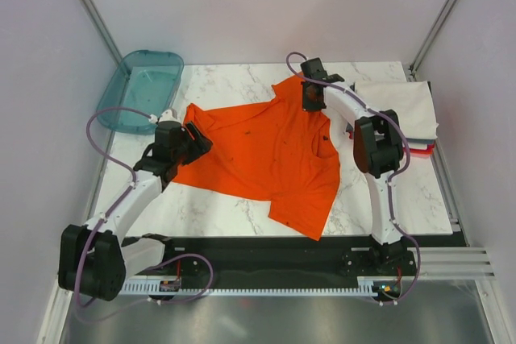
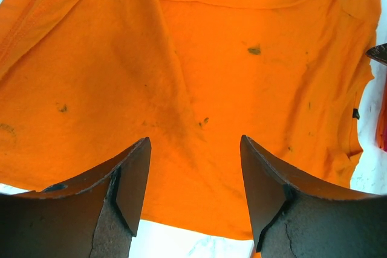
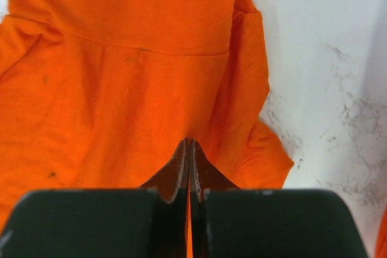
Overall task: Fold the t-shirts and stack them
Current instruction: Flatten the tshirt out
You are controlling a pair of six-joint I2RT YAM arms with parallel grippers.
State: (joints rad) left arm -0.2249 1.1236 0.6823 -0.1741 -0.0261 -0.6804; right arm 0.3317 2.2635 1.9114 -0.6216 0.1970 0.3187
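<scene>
Orange t-shirt [image 1: 266, 151] lies open and mostly flat on the marble bench [image 1: 218, 209], roughly centred between the two arms. One corner reaches toward the near edge. Small dark specks are scattered over the cloth.

Left end effector [image 2: 193, 149] – jaws spread wide, sitting over the shirt's left edge. Nothing is between the fingers [image 2: 130, 176]. From the wrist view the cloth lies below them; the tips do not touch it.

Right end effector [image 3: 188, 144] – jaws pressed together at the shirt's far right part. A thin sliver of orange shows in the seam between the fingers, but it is holding nothing. Bare marble shows just to the right of that spot.

Folded t-shirts [image 1: 395, 102] sit stacked at the bench's far right, white on top, with a red edge showing at the near corner. They lie just beside the orange shirt.

Teal tray [image 1: 129, 101] is at the far left corner, apart from the shirt.
</scene>
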